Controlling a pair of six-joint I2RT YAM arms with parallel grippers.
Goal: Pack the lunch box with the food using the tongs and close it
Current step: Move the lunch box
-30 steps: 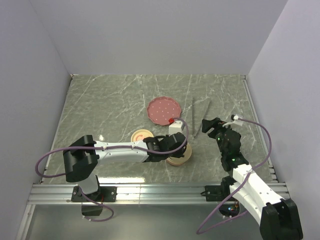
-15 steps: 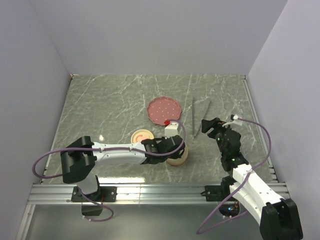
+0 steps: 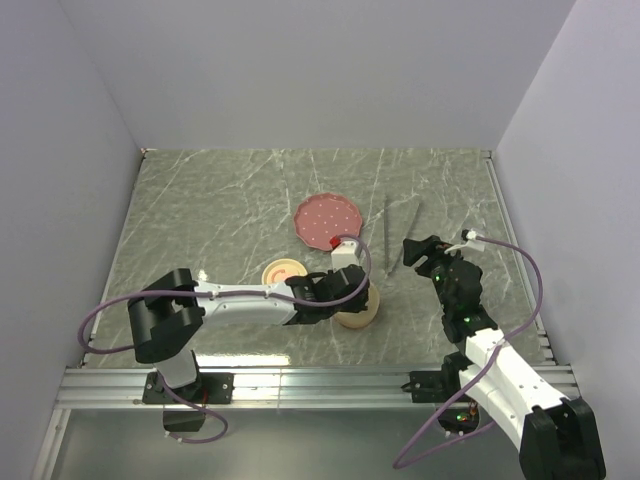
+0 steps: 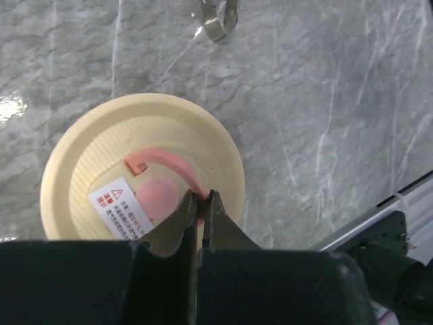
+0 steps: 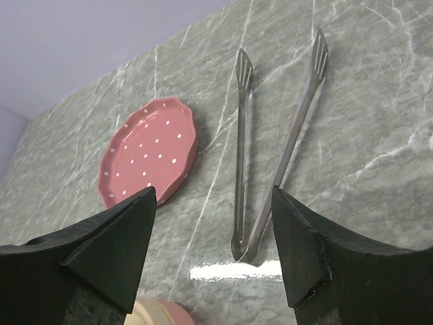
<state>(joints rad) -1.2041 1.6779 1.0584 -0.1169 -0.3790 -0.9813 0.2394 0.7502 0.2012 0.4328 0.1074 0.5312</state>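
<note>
Item one, lunch box (image 4: 81, 156): a cream round container near the table's (image 3: 200, 210) front centre, with a ribbed lid bearing a pink strap and a sticker seated on top. Item two, left gripper (image 4: 201, 203): fingers closed on the lid's pink strap, tip over the lid's near edge. Item three, loose cream lid (image 3: 283, 272): lies flat at ten o'clock of the box, apart from it. Item four, pink plate (image 5: 145, 152): at twelve o'clock of the box, with no food showing on it. Item five, tongs (image 5: 240, 162): lie on the marble at one o'clock of the box, arms splayed, unheld. Item six, right gripper (image 5: 213, 196): spread wide and holding nothing, hovering near the tongs' joined end. Food: none visible in any view. Assessment: I judge packing finished or its contents hidden under the lid; closing looks under way, with the second lid left to fit.
</note>
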